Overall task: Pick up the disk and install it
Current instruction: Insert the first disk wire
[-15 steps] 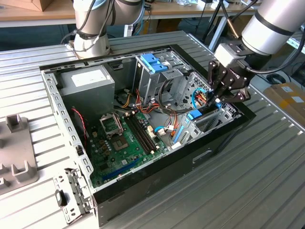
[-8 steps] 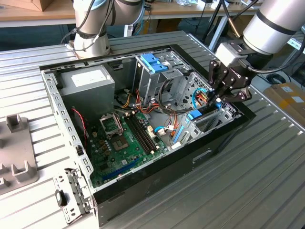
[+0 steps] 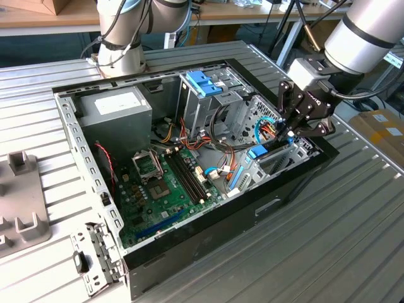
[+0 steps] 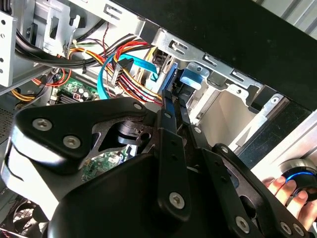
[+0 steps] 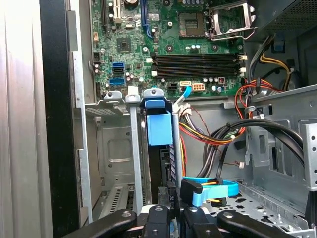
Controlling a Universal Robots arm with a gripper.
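The disk (image 3: 257, 152) stands on edge in a narrow bay at the case's front corner, at the exterior view's right. Its light-blue frame (image 5: 159, 126) sits between two metal bay walls, and its dark body runs back to my fingers. In the second wrist view the disk's blue edge (image 4: 171, 82) sticks out just past the fingertips. My gripper (image 3: 290, 131) hangs over that bay, its fingers (image 4: 167, 124) pressed close together on the disk's near end. In the first wrist view the gripper (image 5: 173, 208) sits right behind the disk.
The open computer case (image 3: 76, 145) lies on a ribbed metal table. Inside are a motherboard (image 3: 170, 183), a grey power supply (image 3: 117, 110), a metal cage with a blue latch (image 3: 205, 82) and bundled cables (image 5: 218, 134). A person's hand (image 4: 285, 191) rests on a round device.
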